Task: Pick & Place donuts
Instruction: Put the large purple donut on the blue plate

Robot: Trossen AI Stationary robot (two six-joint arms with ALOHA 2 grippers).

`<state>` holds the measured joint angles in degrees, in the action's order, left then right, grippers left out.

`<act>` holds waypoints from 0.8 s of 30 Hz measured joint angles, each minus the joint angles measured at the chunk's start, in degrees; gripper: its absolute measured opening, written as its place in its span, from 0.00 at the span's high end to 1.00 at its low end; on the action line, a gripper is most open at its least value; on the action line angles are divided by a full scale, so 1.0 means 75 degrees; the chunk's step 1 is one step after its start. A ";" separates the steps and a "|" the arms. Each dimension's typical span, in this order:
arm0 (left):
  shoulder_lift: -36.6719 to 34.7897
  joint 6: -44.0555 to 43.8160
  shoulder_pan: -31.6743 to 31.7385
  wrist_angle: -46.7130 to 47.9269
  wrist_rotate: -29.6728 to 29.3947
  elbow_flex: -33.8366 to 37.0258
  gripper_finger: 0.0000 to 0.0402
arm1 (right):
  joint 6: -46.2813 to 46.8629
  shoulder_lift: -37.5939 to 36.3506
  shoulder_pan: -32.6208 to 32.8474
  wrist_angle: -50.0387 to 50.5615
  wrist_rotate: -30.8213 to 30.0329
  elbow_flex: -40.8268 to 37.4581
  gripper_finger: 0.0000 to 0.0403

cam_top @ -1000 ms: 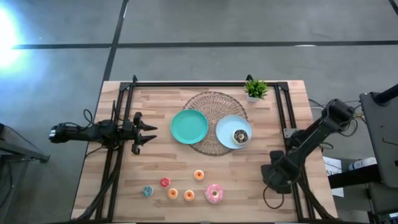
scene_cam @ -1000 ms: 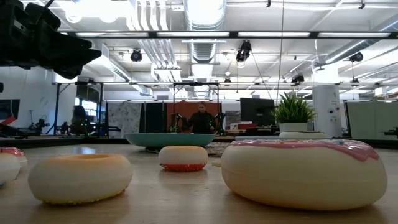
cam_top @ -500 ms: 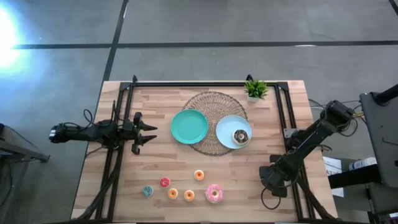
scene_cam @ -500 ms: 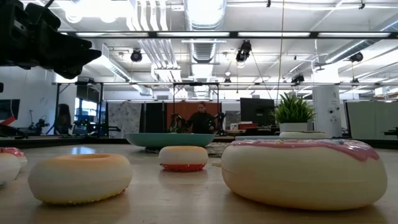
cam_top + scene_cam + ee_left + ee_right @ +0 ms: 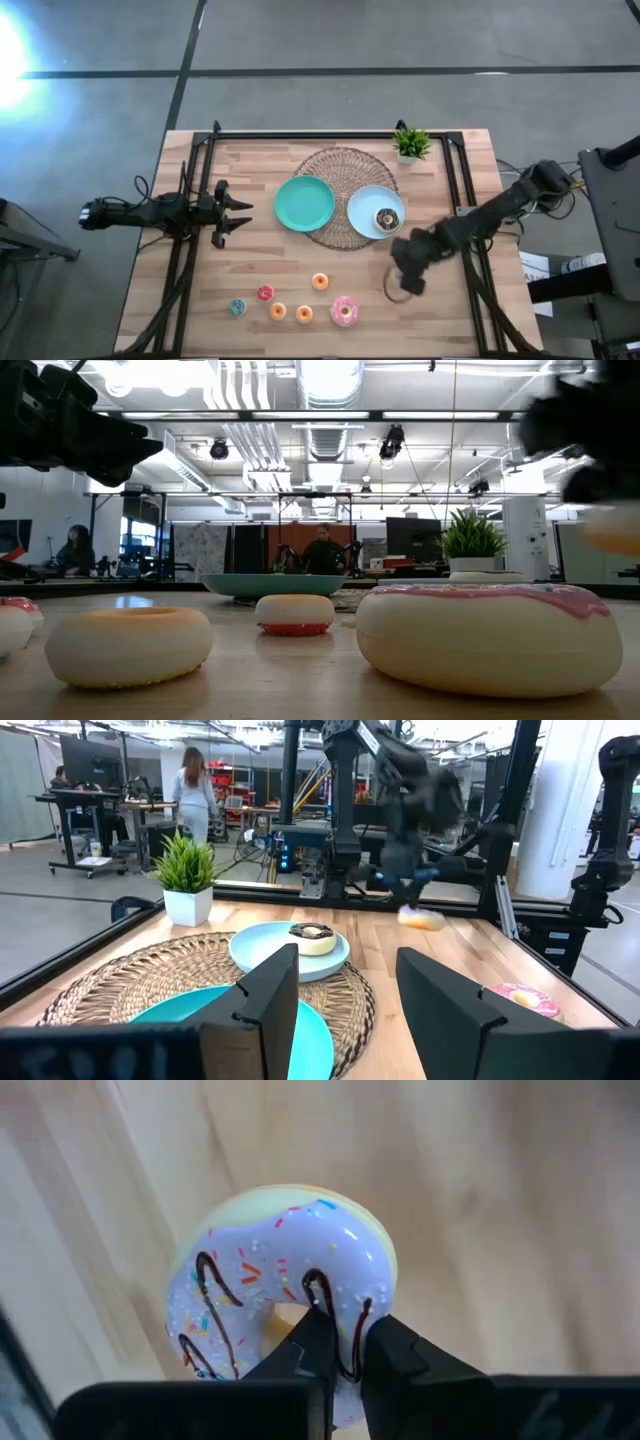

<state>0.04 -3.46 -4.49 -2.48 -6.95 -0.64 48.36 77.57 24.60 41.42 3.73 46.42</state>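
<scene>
My right gripper (image 5: 405,278) is over the table's right half, near the light-blue plate (image 5: 366,222), and is shut on a lilac-white sprinkled donut (image 5: 285,1295). That donut also hangs in the air in the low view (image 5: 615,526). A chocolate donut (image 5: 387,219) lies on the light-blue plate. The pink donut (image 5: 344,310) and several tiny donuts, such as an orange one (image 5: 320,282) and a blue one (image 5: 237,307), lie flat near the table's front edge. My left gripper (image 5: 240,214) waits open at the table's left side. My right gripper holds the lilac donut by its ring wall (image 5: 340,1342). One finger (image 5: 312,1342) seems to reach into the hole while the other (image 5: 392,1348) lies against the outer rim. The donut is lifted clear of the table and hangs below the fingers (image 5: 421,918).
A teal plate (image 5: 304,203) overlaps a round woven mat (image 5: 345,163) at the table's middle. A small potted plant (image 5: 411,143) stands at the far right. Black frame rails (image 5: 455,190) run along both sides. Bare wood lies between the plates and the row of donuts.
My right gripper has swung quickly from the table's right near corner toward the left, ending close to the light-blue plate, with the lilac donut carried clear of the table. It has come into the low view at the upper right. The other donuts have stayed put.
</scene>
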 joint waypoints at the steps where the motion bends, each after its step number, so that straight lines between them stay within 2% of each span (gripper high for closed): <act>1: 0.0000 0.0003 0.0000 0.0000 0.0000 -0.0002 0.64 | -0.0246 -0.0068 -0.0307 -0.0009 -0.0092 0.0149 0.95; 6: 0.0002 0.0002 0.0000 0.0000 0.0002 -0.0001 0.64 | -0.1244 0.0065 -0.1878 -0.0011 -0.0564 0.0976 0.95; 13: -0.0001 0.0002 0.0000 -0.0001 0.0000 -0.0001 0.64 | -0.2310 0.1071 -0.3906 0.0026 -0.0748 0.1670 0.96; 20: -0.0001 0.0003 0.0002 0.0000 0.0002 -0.0003 0.64 | -0.3039 0.2014 -0.5138 0.0016 -0.0729 0.2027 0.96; 24: -0.0001 0.0002 0.0000 0.0000 0.0002 -0.0001 0.64 | -0.3285 0.2532 -0.5559 0.0046 -0.0723 0.2021 0.92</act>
<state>0.04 -3.45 -4.49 -2.48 -6.94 -0.65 23.73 96.55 -17.10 41.77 -1.69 61.58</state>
